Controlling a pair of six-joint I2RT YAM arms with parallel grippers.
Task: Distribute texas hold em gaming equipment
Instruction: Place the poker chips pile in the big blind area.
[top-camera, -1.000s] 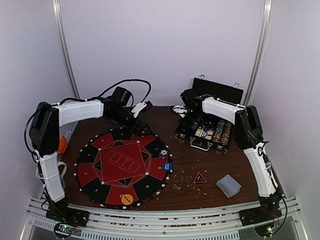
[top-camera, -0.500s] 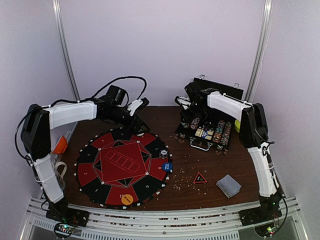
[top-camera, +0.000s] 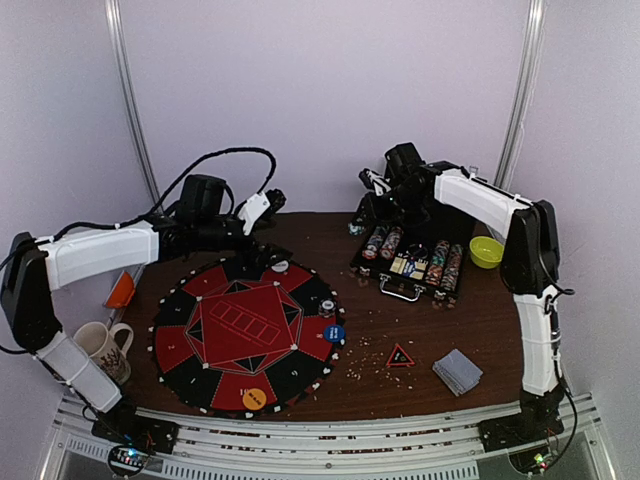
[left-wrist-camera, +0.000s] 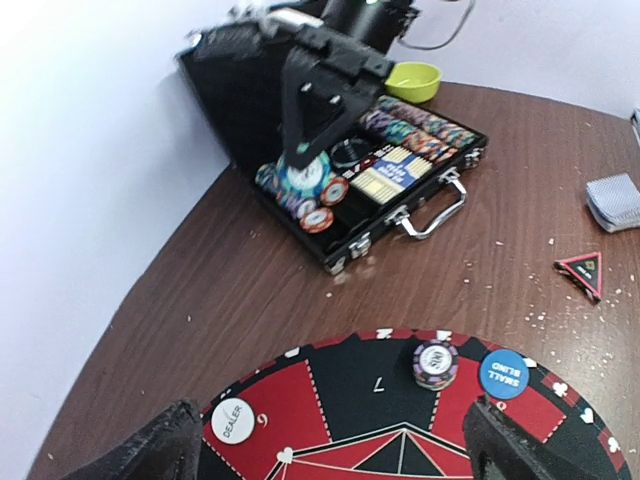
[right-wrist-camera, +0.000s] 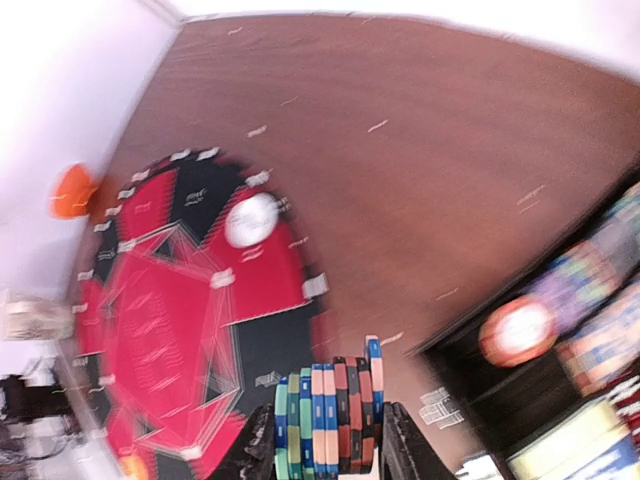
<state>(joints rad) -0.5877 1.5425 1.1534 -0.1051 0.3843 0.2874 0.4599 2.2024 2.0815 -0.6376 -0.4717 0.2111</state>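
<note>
The left gripper (left-wrist-camera: 335, 450) hangs with its black jaws spread wide, nothing between them, over the far rim of the round red-and-black mat (top-camera: 245, 330). There a flat white disc marked DEALER (left-wrist-camera: 231, 420), a short stack of edge-striped chips (left-wrist-camera: 435, 363) and a glossy blue disc (left-wrist-camera: 503, 373) lie. The right gripper (right-wrist-camera: 330, 440) clamps a ribbed column of multi-coloured striped poker chips (right-wrist-camera: 328, 400) between narrow jaws, above the left end of the open black hinged case (left-wrist-camera: 225, 100) on the brown wood-grain table (top-camera: 440, 320).

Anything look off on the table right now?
Pale crumbs are strewn between the mat and the cards, around the red triangle. In the case, the chips at the end nearest the mat lie racked in neat rows.
</note>
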